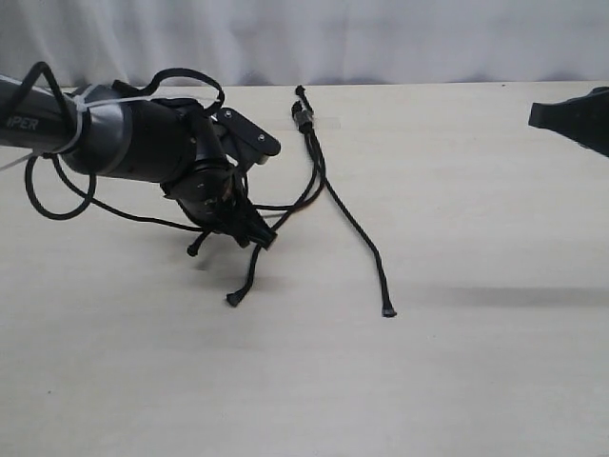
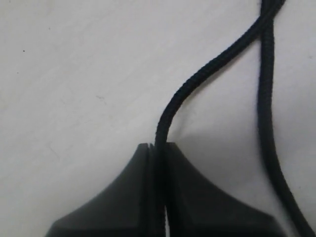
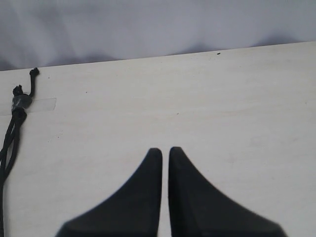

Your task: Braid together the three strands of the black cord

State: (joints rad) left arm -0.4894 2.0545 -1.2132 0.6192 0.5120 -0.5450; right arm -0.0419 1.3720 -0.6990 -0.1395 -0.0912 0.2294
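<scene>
Left fingers (image 2: 118, 197) are clamped shut on one strand (image 2: 197, 79) low over the bench (image 1: 476, 381), likely so it can be dragged across the other two, while the right fingers (image 3: 133, 197) are parked closed and empty, well off the cord (image 1: 319, 171) taped at its far end.

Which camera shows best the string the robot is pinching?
The left wrist view: the strand runs straight into the shut left gripper. The exterior view hides the pinch behind that gripper; the right wrist view shows only the cord at its clamped end.
</scene>
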